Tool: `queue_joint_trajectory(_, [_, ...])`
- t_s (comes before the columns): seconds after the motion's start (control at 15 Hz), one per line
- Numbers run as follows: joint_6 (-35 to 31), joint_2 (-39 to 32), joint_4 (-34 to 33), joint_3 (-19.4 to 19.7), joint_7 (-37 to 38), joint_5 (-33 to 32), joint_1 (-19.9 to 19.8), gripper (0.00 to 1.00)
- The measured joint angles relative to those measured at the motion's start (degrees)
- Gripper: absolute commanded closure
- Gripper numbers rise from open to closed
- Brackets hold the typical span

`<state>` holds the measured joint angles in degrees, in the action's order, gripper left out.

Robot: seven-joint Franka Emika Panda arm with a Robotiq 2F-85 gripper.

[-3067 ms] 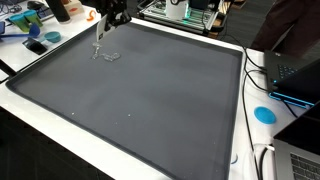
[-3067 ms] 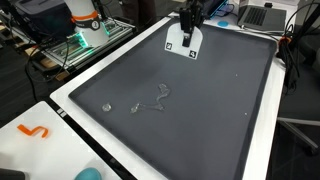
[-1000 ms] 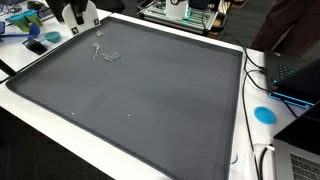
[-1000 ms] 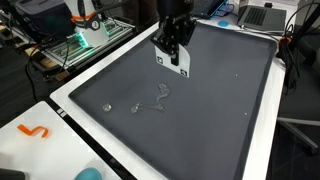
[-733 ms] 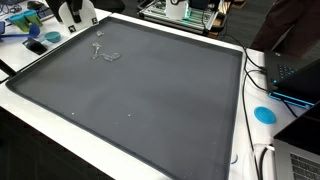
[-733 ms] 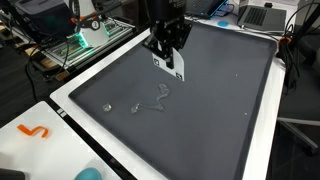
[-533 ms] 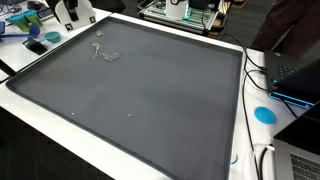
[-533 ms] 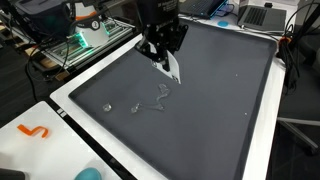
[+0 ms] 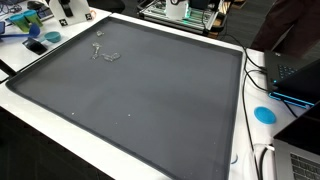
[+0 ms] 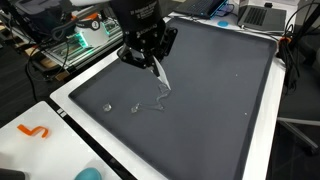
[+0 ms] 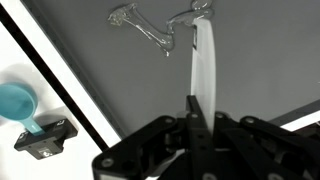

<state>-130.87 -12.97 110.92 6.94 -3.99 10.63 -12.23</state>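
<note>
My gripper (image 10: 152, 58) is shut on a flat white strip (image 10: 160, 76) that hangs down from the fingers, its lower end well above the dark grey mat (image 10: 220, 110). A clear, chain-like glassy piece (image 10: 154, 99) lies on the mat right below the strip's tip, with a small clear bit (image 10: 107, 106) to its left. In the wrist view the strip (image 11: 203, 60) runs from my gripper (image 11: 197, 112) up to the clear piece (image 11: 150, 30). In an exterior view the clear piece (image 9: 104, 52) lies near the mat's far left corner, and the gripper is almost out of frame.
A white table rim (image 10: 70, 105) frames the mat. A blue disc (image 9: 264, 114) and laptops with cables (image 9: 295, 75) stand at the right. An orange squiggle (image 10: 35, 131) lies on the white corner. A blue cup (image 11: 15, 100) and a black block (image 11: 45, 138) sit beyond the rim.
My gripper has moved left across the mat with the white strip in it. The strip's tip is still high above the clear piece, which has not moved.
</note>
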Motion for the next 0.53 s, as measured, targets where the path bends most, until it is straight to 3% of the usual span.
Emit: queue_joint_trajectory(0.53, [7.29, -0.29, -0.43, 1.96, -0.02, -0.04, -1.16, 0.99])
